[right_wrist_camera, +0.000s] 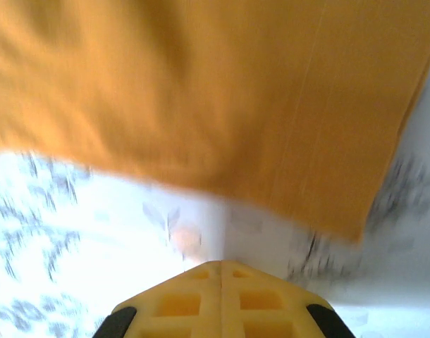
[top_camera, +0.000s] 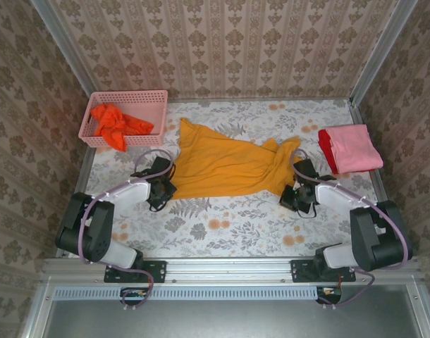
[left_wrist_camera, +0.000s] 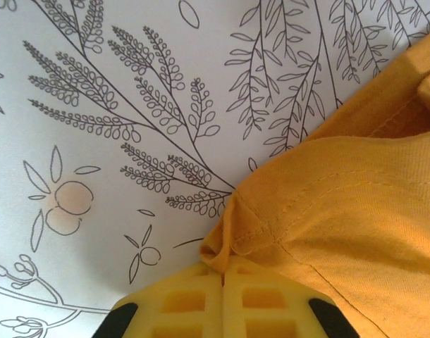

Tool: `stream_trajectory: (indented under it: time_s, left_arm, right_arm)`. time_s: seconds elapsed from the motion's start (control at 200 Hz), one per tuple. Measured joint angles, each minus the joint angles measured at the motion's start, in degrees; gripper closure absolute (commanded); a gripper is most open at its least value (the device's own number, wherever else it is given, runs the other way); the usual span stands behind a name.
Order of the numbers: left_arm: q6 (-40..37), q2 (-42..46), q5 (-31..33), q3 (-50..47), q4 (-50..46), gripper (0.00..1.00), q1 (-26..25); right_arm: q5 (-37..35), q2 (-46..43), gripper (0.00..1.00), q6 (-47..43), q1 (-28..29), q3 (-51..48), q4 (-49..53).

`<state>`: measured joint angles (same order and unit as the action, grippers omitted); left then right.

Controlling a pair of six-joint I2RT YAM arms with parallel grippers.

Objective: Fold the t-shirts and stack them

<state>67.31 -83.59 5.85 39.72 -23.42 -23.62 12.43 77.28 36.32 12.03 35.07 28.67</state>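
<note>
Flattening looks underway: golden-yellow cloth t-shirt (top_camera: 225,165) lies mid-frame, left gripper (left_wrist_camera: 222,273) clamped on its corner, right gripper (right_wrist_camera: 222,267) fingers together, empty. Next probably right grabs the far corner, pulls flat.

**Right wrist view: golden-yellow cloth t-shirt (right_wrist_camera: 201,91) ahead of the closed right gripper (right_wrist_camera: 220,266).**

The shirt fabric covers the upper part of the frame. Its lower edge runs from mid-left down to the lower right, and a faint straight stitch line crosses it right of centre. Below that edge lies the white desk (right_wrist_camera: 74,225) with grey leaf print. A pale orange blossom print (right_wrist_camera: 185,239) sits just ahead of the gripper. The yellow lattice fingers (right_wrist_camera: 180,303) meet along a thin centre line. The whole picture is blurred.
</note>
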Motion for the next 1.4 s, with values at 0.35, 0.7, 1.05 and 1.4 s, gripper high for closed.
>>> stream_trajectory:
  time_s: [0.35, 0.7, 1.05, 1.4]
  left_arm:
    - [0.0, 0.1, -0.2, 0.0, 0.0, 1.0, 0.2]
    - [0.0, 0.0, -0.7, 0.2, 0.0, 1.0, 0.4]
    - [-0.7, -0.6, -1.4, 0.9, -0.6, 1.0, 1.0]
    - [-1.3, -1.1, -1.8, 1.4, -1.1, 1.0, 1.3]
  right_arm:
    - [-1.9, -10.3, 0.94, 1.4, 2.0, 1.3, 7.7]
    - [-7.9, 9.9, 1.0, -1.0, -3.8, 10.5, 2.8]
    - [-9.3, 8.7, 1.0, -1.4, 6.1, 8.9, 8.7]
    - [-4.9, 7.0, 1.0, 7.3, 23.4, 7.1, 10.8]
